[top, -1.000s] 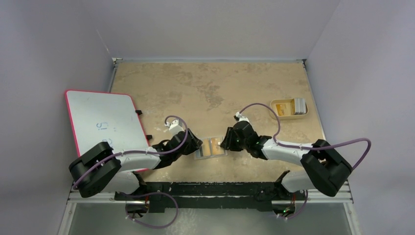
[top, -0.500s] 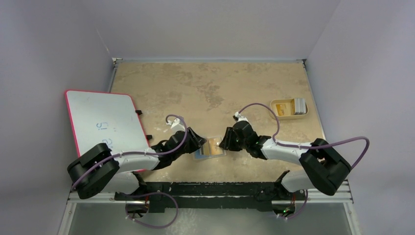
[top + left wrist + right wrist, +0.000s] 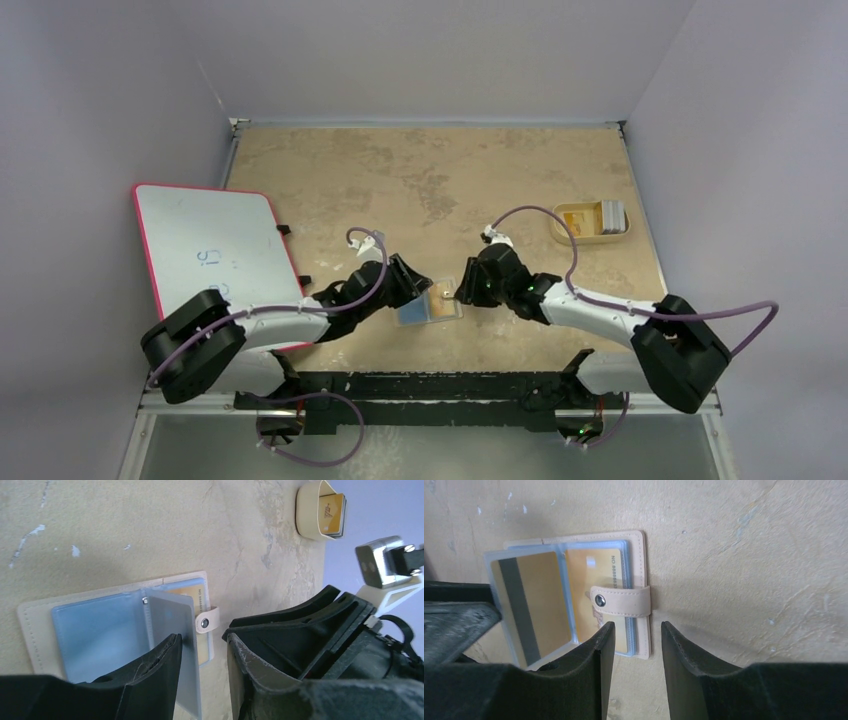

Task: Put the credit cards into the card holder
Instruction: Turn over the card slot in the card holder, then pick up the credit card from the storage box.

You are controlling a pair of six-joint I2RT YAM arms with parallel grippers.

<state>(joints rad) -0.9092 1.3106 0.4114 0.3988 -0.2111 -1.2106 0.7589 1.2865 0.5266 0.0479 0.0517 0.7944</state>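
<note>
The tan card holder (image 3: 432,310) lies open near the table's front, its light-blue sleeves showing. In the right wrist view the card holder (image 3: 642,560) holds a gold card (image 3: 596,575), and a raised clear sleeve holds another gold card (image 3: 531,600) with a dark stripe. The snap strap (image 3: 624,601) lies across the right page. My left gripper (image 3: 202,647) is open, with the raised sleeve (image 3: 172,615) standing between its jaws against the left finger. My right gripper (image 3: 636,630) is open and empty, just off the holder's strap edge. More credit cards (image 3: 610,215) sit in a tray.
A shallow tan tray (image 3: 557,222) stands at the back right with gold and grey cards; it also shows in the left wrist view (image 3: 306,510). A white board with a pink rim (image 3: 215,250) lies on the left. The two grippers are close together over the holder.
My left gripper has moved right over the holder and a sleeve page has turned up, so blue lining shows where gold cards did. The right gripper has shifted slightly.
</note>
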